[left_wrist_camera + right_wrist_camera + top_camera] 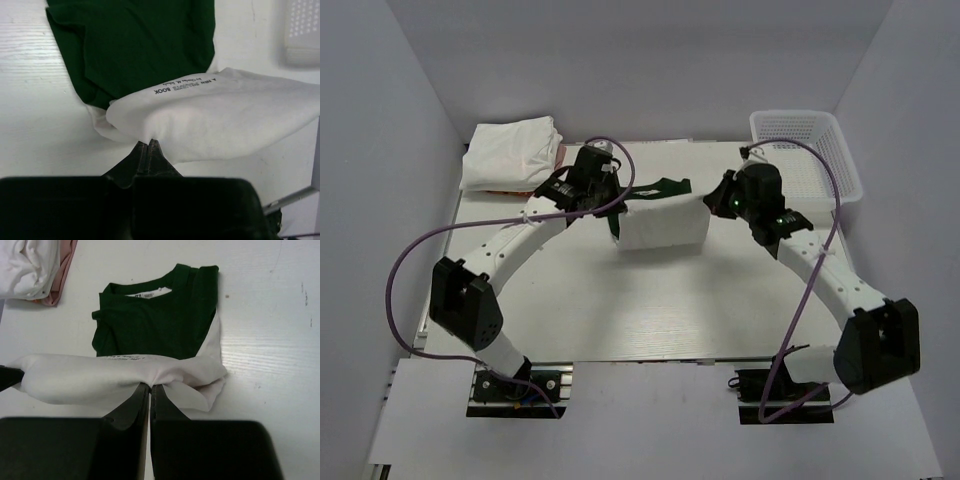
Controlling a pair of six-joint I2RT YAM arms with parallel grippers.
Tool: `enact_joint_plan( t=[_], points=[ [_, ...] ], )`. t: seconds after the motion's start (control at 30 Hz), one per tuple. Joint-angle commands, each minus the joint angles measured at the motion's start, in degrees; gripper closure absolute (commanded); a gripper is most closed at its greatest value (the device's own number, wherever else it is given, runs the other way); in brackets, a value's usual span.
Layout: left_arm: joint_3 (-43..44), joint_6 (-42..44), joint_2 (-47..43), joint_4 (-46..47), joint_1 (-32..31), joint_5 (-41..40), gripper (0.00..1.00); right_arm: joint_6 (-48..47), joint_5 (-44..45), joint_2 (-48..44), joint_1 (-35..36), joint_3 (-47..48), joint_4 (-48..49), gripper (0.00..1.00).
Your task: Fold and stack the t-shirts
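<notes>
The cream-white t-shirt [663,226] with dark green sleeves and collar [662,187] lies partly folded at the table's middle back. Its white lower edge is lifted as a taut band between both grippers. My left gripper [614,214] is shut on the band's left end [150,141]. My right gripper [712,205] is shut on its right end [150,385]. Black lettering [186,84] shows on the lifted fold. The green part [155,322] lies flat on the table beyond it. A stack of folded white t-shirts [512,152] with an orange-pink one [61,275] beneath sits at the back left.
A white plastic lattice basket [808,150] stands at the back right, close to my right arm. The white walls close in on three sides. The table [640,310] is pale wood grain.
</notes>
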Motion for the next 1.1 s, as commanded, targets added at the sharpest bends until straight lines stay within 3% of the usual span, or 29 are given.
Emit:
enact_joint_plan(
  t=[0.0, 0.5, 0.8, 1.07],
  points=[
    [4.5, 0.1, 1.3, -2.5, 1.4, -4.2, 1.00, -2.5, 1.7, 4.0, -0.8, 6.3, 2.8, 1.00],
    [18.8, 2.1, 18.6, -3.0, 9.9, -1.3, 1.00, -4.3, -5.3, 27.5, -3.6, 26.5, 1.8, 1.00],
    [29.1, 3.4, 29.7, -2.9, 12.2, 3.2, 1.00, -5.5, -5.2, 38.8, -4.9, 34.3, 1.7, 1.00],
    [36.4, 2.9, 37.9, -1.5, 14.8, 4.4, 1.00, -5.8, -11.2, 52.1, -6.1, 46.0, 1.0, 1.00]
  ],
)
